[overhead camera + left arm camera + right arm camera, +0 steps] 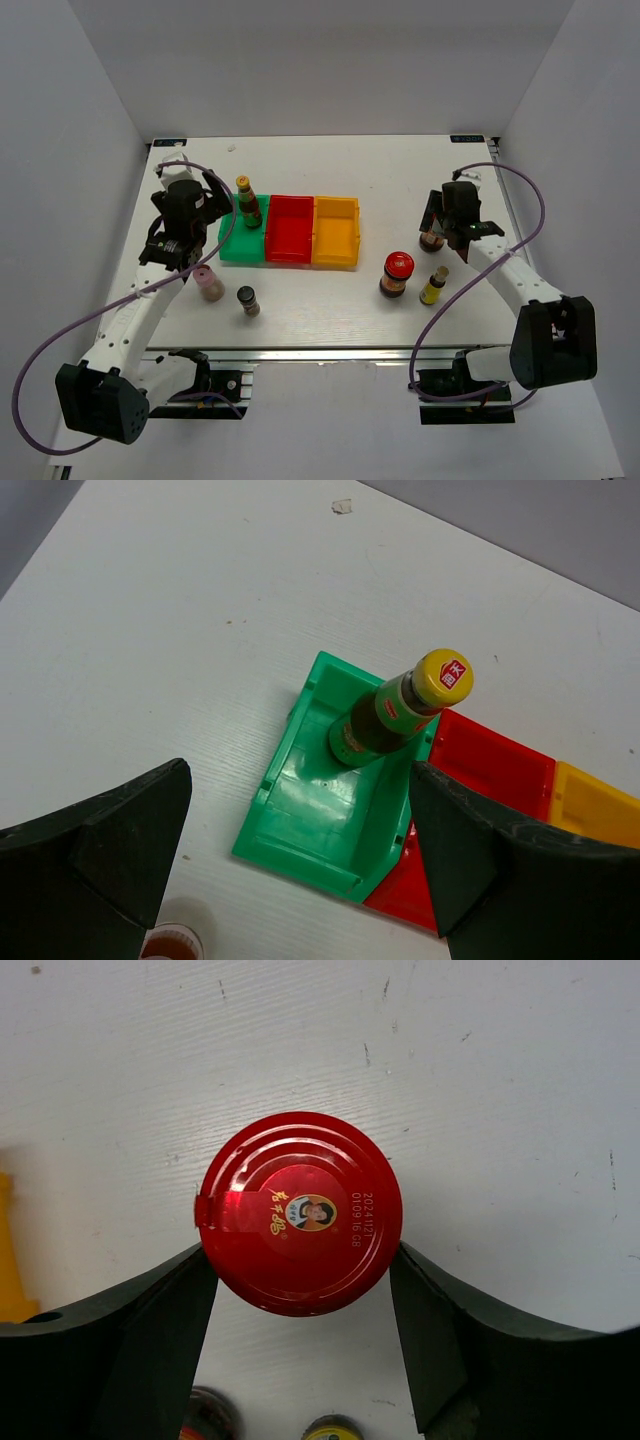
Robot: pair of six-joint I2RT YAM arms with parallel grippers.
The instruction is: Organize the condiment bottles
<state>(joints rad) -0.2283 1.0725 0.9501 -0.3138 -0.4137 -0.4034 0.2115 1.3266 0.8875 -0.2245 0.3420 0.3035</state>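
Right fingers (150, 1345) straddle jar (300, 1212) at red lid, far right of green bin (310, 815). Likely glass: heavy, rigid, slick, so grip low. Left fingers (100, 845) spread, empty, above green bin.

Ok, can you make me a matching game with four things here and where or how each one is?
1 tall yellow-capped bottle
2 pink shaker
3 rear red-lidded jar
4 left tool

A on the table, left side
B between the right tool's fingers
C standing in the green bin
D open, holding nothing

Pairs: 1-C, 2-A, 3-B, 4-D
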